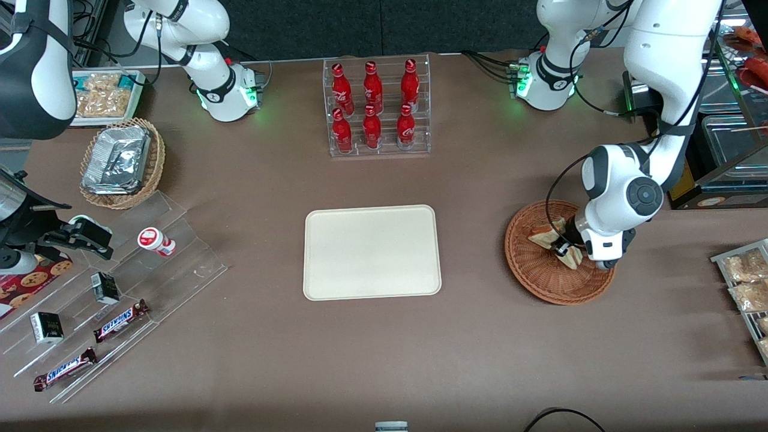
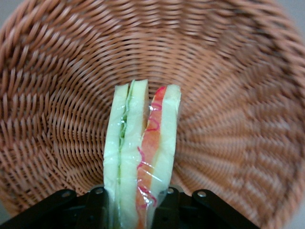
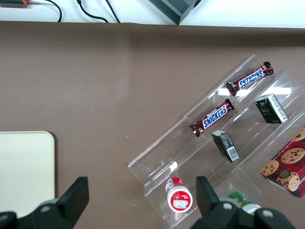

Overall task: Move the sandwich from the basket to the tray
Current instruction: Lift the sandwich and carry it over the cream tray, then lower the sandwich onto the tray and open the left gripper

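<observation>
The reddish-brown wicker basket stands toward the working arm's end of the table. My left gripper is down inside it, shut on a wrapped sandwich. In the left wrist view the sandwich stands on edge between my fingers, with green filling in one half and red in the other, and the basket weave fills the background. Nothing else lies in the basket. The cream tray lies flat at the table's middle and holds nothing.
A clear rack of red bottles stands farther from the front camera than the tray. A stepped acrylic stand with candy bars and a tan basket of foil packets sit toward the parked arm's end. Bagged snacks lie near the basket.
</observation>
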Available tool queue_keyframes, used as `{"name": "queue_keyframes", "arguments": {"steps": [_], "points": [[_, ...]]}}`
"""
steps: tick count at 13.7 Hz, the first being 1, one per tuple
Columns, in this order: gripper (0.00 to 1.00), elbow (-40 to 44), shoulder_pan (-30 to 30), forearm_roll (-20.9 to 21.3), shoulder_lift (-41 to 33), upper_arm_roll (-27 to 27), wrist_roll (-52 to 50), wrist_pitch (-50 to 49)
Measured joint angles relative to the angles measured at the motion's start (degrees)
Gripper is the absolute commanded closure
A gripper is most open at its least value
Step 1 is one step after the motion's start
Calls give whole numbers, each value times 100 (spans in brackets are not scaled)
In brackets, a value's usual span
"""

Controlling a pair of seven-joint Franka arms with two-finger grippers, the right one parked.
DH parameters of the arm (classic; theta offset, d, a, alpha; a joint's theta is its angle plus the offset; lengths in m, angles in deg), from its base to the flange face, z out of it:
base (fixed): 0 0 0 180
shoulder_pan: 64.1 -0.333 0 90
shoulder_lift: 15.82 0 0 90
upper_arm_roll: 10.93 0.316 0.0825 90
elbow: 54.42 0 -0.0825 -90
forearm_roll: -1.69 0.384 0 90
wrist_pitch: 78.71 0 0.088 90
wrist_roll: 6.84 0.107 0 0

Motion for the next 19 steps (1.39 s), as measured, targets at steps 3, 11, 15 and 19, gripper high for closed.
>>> {"name": "queue_keyframes", "arguments": {"steps": [3,11,15,19], "points": [[86,885,125,30,-392,-156,801,-1439],[86,3437,2070,504,405,-303,779,-2892],[86,4451,2872,503,1429,-303,431,-2856],[85,5310,3239,493,2403,-301,-72,-2318]]}}
